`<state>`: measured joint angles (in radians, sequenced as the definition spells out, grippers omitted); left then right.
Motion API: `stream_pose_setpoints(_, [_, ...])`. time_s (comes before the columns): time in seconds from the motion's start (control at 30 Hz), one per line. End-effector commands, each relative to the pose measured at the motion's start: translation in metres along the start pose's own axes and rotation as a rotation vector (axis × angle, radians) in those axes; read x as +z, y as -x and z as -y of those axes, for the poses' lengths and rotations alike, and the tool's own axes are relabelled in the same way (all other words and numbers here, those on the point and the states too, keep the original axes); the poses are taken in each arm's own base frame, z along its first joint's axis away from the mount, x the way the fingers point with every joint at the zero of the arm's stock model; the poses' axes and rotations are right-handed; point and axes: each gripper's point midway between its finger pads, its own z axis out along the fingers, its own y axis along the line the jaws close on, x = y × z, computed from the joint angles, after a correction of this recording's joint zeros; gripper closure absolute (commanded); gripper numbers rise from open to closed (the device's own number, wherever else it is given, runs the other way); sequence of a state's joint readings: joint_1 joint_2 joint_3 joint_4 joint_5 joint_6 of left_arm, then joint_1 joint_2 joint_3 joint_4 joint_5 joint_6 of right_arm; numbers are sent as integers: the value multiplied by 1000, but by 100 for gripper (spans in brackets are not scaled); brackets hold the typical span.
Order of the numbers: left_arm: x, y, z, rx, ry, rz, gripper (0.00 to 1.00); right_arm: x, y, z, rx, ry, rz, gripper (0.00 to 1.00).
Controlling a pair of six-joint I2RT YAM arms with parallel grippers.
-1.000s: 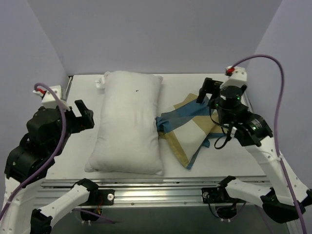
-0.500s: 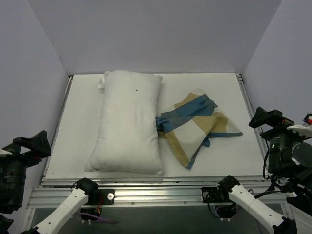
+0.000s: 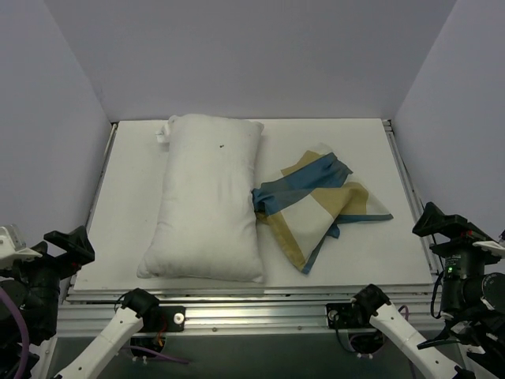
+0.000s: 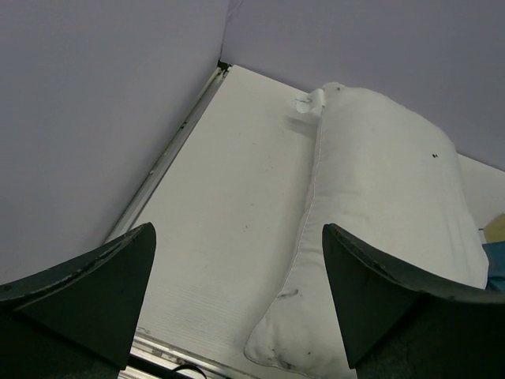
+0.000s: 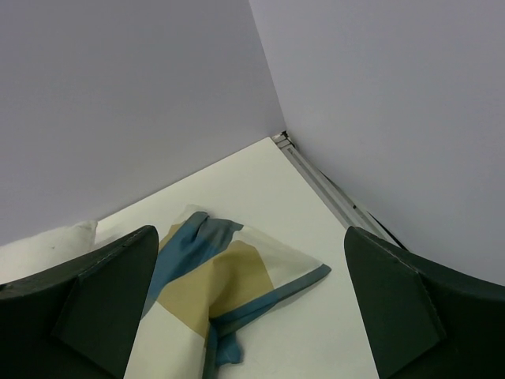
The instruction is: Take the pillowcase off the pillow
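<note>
I see the pillowcase (image 3: 319, 204) lying off the pillow (image 3: 209, 197), in a rumpled heap on the right half of the table (image 3: 126, 189). Its blue band just touches the pillow's right side. The pillow lies bare and lengthwise, left of centre, with a small tag (image 3: 162, 134) at its far-left corner and a dark speck (image 3: 222, 145) near the far end. My left end effector (image 4: 237, 229) hangs off the near-left corner of the table, jaws spread wide and holding nothing. The right end effector (image 5: 251, 230) sits off the near-right edge, equally wide and empty, well apart from the fabric.
</note>
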<state>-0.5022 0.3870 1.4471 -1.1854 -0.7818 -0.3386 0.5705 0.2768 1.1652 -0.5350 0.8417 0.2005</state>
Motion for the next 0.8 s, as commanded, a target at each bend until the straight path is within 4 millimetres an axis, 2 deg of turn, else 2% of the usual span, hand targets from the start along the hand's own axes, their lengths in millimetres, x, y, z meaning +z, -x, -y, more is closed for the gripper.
stream_pose_setpoints(0.0, [3, -3, 1, -10, 10, -3, 6, 6, -1, -4, -16, -15, 5, 0])
stream_pose_setpoints(0.2, [11, -12, 10, -9, -5, -26, 6, 12, -5, -13, -36, -4, -5, 0])
stream_pose_setpoints(0.77, [16, -26, 12, 5, -9, -61, 6, 22, -10, -30, -50, 15, -15, 0])
